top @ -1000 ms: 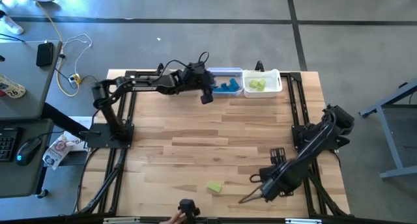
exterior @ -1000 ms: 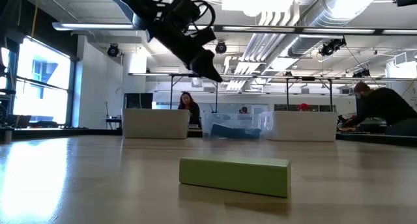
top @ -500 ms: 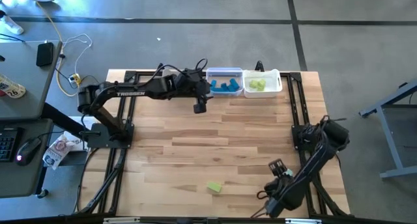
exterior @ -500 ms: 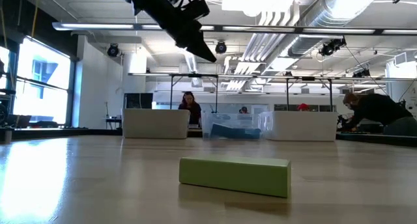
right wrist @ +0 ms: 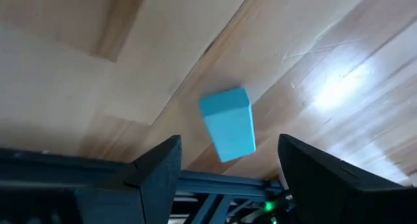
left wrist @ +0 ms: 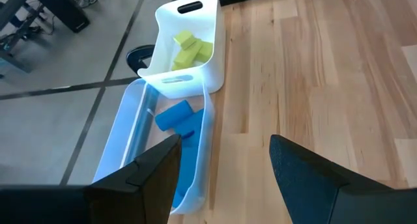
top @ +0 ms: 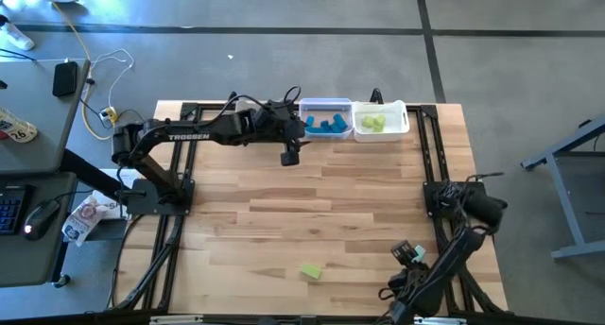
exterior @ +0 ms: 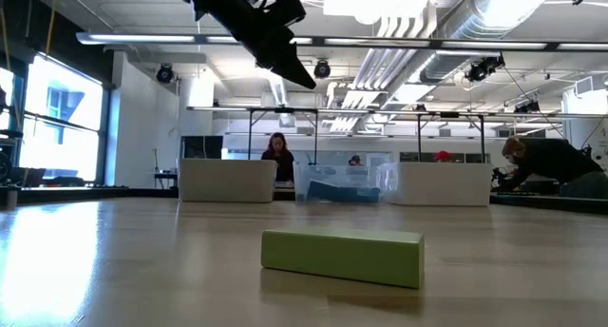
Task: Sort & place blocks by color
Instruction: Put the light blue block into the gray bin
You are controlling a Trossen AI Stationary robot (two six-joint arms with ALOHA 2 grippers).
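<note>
A yellow-green bar [top: 311, 270] [exterior: 342, 257] lies flat on the table near its near edge. A pale teal block [right wrist: 228, 124] stands on the wood below my right gripper [right wrist: 229, 165], which is open at the table's near right edge [top: 402, 292]. Its fingers stand on either side of the block without touching it. My left gripper [left wrist: 225, 185] is open and empty, raised just off the bin with darker blue blocks [top: 326, 121] [left wrist: 172, 123]. The bin beside that one holds yellow-green blocks [top: 376, 123] [left wrist: 190, 47].
Three bins [exterior: 228, 180] [exterior: 344, 182] [exterior: 444, 182] stand in a row along the far edge. In the high view the left arm [top: 217, 128] covers the leftmost one. Arm frames run along both sides of the table. People work in the room behind.
My left gripper drew back from above the blue bin toward the table's left and near side and rose, then held still. My right gripper moved toward the table's near edge and a little right. A hand at the near edge has gone from view.
</note>
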